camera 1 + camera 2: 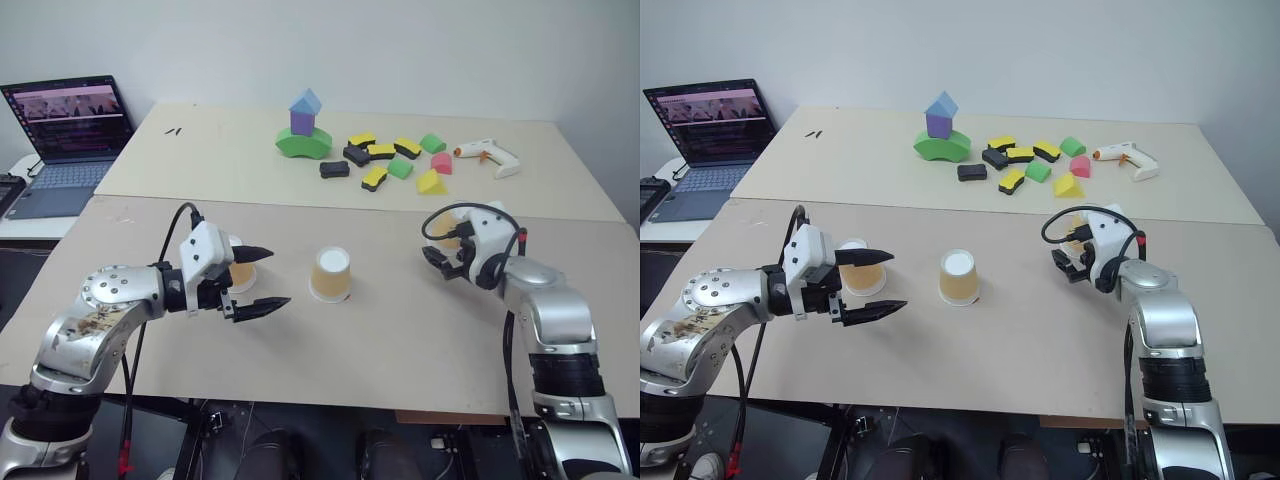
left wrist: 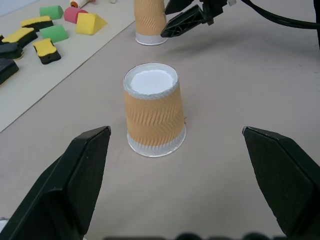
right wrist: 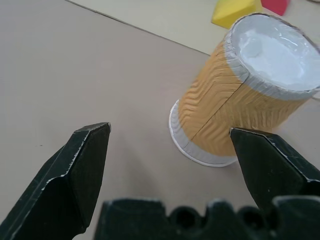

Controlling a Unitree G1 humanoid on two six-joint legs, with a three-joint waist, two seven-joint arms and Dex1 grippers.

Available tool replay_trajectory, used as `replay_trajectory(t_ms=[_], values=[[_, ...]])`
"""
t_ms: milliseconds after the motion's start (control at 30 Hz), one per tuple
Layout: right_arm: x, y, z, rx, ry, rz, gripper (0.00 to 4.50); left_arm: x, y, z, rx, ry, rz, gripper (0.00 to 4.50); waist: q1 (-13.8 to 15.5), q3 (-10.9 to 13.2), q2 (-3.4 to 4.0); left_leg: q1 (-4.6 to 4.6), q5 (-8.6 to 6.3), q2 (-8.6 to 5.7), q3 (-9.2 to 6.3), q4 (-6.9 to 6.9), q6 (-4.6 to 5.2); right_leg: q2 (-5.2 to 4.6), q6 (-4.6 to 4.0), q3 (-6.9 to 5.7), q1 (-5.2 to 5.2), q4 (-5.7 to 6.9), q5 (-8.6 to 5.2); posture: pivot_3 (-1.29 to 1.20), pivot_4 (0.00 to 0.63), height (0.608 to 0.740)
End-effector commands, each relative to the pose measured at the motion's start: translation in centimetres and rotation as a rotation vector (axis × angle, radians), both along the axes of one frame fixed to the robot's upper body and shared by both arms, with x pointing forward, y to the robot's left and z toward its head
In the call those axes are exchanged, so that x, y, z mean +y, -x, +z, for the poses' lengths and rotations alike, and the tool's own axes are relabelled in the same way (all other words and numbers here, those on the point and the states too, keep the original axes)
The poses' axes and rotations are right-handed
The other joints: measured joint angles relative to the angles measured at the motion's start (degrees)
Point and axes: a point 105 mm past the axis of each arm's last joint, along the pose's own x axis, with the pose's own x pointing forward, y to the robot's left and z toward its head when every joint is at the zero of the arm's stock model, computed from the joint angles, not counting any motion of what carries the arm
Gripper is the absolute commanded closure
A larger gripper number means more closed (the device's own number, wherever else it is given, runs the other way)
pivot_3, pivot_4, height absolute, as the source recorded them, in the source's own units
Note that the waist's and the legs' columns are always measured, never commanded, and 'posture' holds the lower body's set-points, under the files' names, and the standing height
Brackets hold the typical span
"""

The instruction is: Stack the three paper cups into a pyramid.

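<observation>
Three upturned paper cups [image 1: 331, 274] in a row, unstacked. Left gripper [image 1: 262, 280] spread wide beside one cup, perhaps touching; right gripper [image 1: 437, 252] spread, nothing grasped. Foam blocks [image 1: 385, 160] and laptop [image 1: 70, 135] behind.

We are seeing tan-orange paper cups [image 2: 154, 116] with ribbed, embossed walls and smooth white bases, sitting on a matt beige table [image 1: 400, 330]; the hand's black fingers [image 3: 82, 165] are looking like matt moulded plastic.
</observation>
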Motion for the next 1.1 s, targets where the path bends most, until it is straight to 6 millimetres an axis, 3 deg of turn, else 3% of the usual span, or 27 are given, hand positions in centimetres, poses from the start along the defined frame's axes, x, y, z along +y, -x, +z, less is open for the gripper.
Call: replay_trajectory(t_ms=[33, 467, 833, 867, 900, 1000, 1100], values=[[-1.7, -1.0, 3.2, -0.126, 0.0, -0.072, 0.03, -0.1, 0.0, 1.2, -0.06, 0.005, -0.003, 0.0, -0.08, 0.0, 0.0, 0.01, 0.0, 0.0, 0.01, 0.0, 0.0, 0.0, 0.0, 0.01, 0.0, 0.0, 0.0, 0.0, 0.15, 0.74], [-0.9, -4.7, 4.6, -0.198, -0.148, -0.12, 0.03, 0.0, -0.1, 1.3, -0.066, 0.001, 0.013, 0.0, -0.25, 0.0, 0.0, 0.01, 0.01, 0.0, 0.03, -0.04, 0.0, 0.04, 0.0, 0.01, -0.01, 0.18, 0.0, 0.0, 0.15, 0.74], [-0.4, -5.3, 5.1, -0.225, -0.158, -0.109, 0.03, 0.0, 0.0, 1.3, -0.066, 0.0, 0.018, 0.0, -0.34, 0.0, 0.01, 0.02, 0.01, 0.01, 0.03, -0.05, -0.01, 0.05, 0.0, 0.01, 0.0, 0.18, 0.0, 0.0, 0.15, 0.74], [-0.5, -5.3, 5.2, -0.227, -0.155, -0.112, 0.53, 0.0, 0.0, 1.3, -0.066, 0.0, 0.018, 0.0, -0.36, 0.0, 0.01, 0.02, 0.01, 0.01, 0.03, -0.05, -0.02, 0.05, 0.0, 0.01, 0.0, 0.19, 0.0, 0.0, 0.15, 0.74], [-0.5, -5.3, 5.2, -0.229, -0.154, -0.113, 0.68, 0.0, 0.0, 1.3, -0.066, 0.0, 0.017, 0.0, -0.37, 0.0, 0.01, 0.02, 0.02, 0.01, 0.03, -0.05, -0.02, 0.05, 0.0, 0.01, 0.0, 0.19, 0.0, 0.0, 0.15, 0.74], [-0.5, -5.3, 5.3, -0.234, -0.154, -0.106, 1.76, 0.0, -0.1, 1.3, -0.067, 0.0, 0.017, 0.0, -0.37, 0.0, 0.01, 0.02, 0.02, 0.01, 0.03, -0.05, -0.02, 0.05, 0.0, 0.01, 0.0, 0.19, 0.0, 0.0, 0.15, 0.74], [-0.3, -5.0, 6.0, -0.25, -0.16, -0.085, 1.8, -0.1, 0.0, 1.2, -0.065, -0.001, 0.013, 0.0, -0.35, 0.0, 0.01, 0.02, 0.02, 0.01, 0.03, -0.05, -0.02, 0.05, 0.0, 0.01, 0.0, 0.19, 0.0, 0.0, 0.15, 0.74]])
